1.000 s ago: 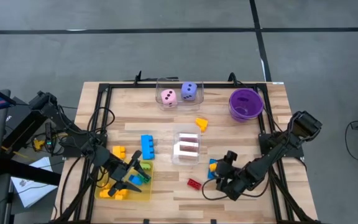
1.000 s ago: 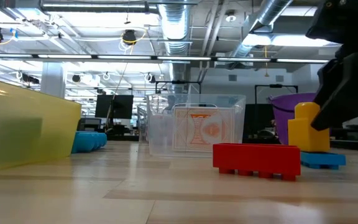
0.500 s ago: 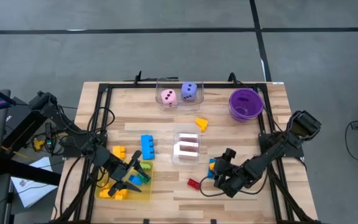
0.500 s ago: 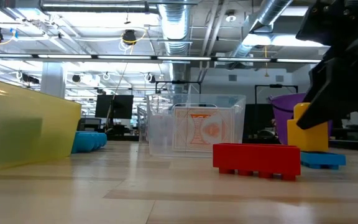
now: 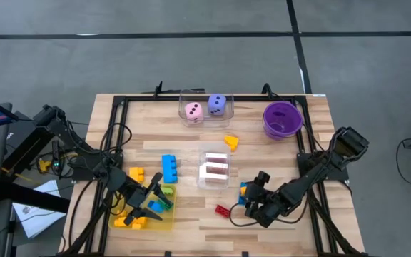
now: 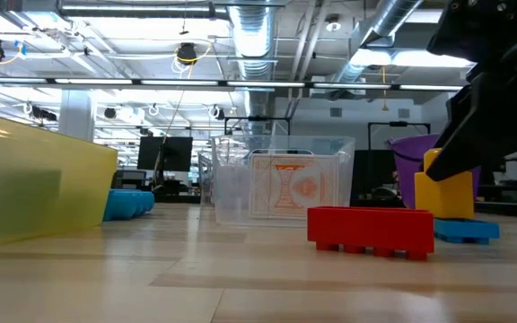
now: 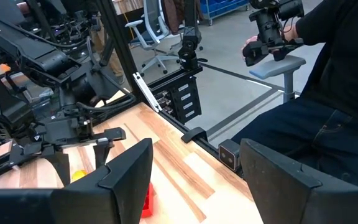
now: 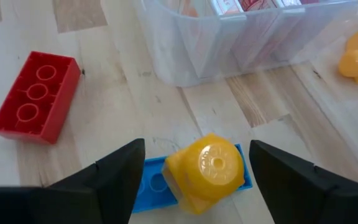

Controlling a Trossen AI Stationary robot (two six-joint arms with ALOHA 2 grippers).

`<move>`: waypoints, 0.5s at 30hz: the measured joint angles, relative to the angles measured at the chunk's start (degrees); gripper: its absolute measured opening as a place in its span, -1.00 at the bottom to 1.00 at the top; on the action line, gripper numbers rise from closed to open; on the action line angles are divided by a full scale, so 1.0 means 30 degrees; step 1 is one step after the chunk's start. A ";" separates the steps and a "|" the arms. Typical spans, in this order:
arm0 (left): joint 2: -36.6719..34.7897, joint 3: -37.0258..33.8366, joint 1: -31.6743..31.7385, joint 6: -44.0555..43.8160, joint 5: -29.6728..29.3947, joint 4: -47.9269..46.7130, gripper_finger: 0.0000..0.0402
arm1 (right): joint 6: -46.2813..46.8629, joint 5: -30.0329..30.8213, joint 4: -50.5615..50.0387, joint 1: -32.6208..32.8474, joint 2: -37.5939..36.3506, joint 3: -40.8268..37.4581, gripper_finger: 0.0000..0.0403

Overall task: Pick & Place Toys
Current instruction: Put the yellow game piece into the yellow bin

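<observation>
A yellow brick [image 8: 207, 167] stands on a flat blue brick [image 8: 154, 186] near the table's front right; both also show in the low view [image 6: 445, 193]. A red brick [image 5: 223, 210] lies on the table to their left. My right gripper [image 8: 197, 186] is open, one finger on either side of the yellow brick, touching nothing. My left gripper [image 5: 161, 201] is open and empty above the yellow tray [image 5: 168, 220], which holds several toys. A blue brick [image 5: 169, 168], a yellow brick [image 5: 135, 173] and an orange shape [image 5: 231, 141] lie loose on the table.
A clear box with playing cards [image 5: 215, 168] stands just beyond the yellow brick. Another clear box at the far edge holds a pink die [image 5: 193, 111] and a purple die [image 5: 217, 105]. A purple bowl [image 5: 282, 118] stands at the far right. A seated person [image 7: 328, 93] shows beyond the table.
My right gripper has gone a little toward the table's left edge, closer over the yellow brick, still open. The bricks have stayed where they were.
</observation>
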 joint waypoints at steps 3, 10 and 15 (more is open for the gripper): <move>0.0000 0.0000 0.0000 0.0000 0.0000 0.0000 0.18 | 0.0007 -0.0101 0.0015 0.0038 0.0000 0.0000 0.32; 0.0000 0.0000 0.0000 0.0000 0.0000 0.0000 0.17 | 0.0009 -0.0082 0.0109 0.0386 0.0000 0.0000 -0.14; 0.0000 0.0000 -0.0006 0.0000 -0.0006 0.0007 0.18 | 0.0178 0.0157 0.0206 0.0499 -0.0029 0.0007 -0.48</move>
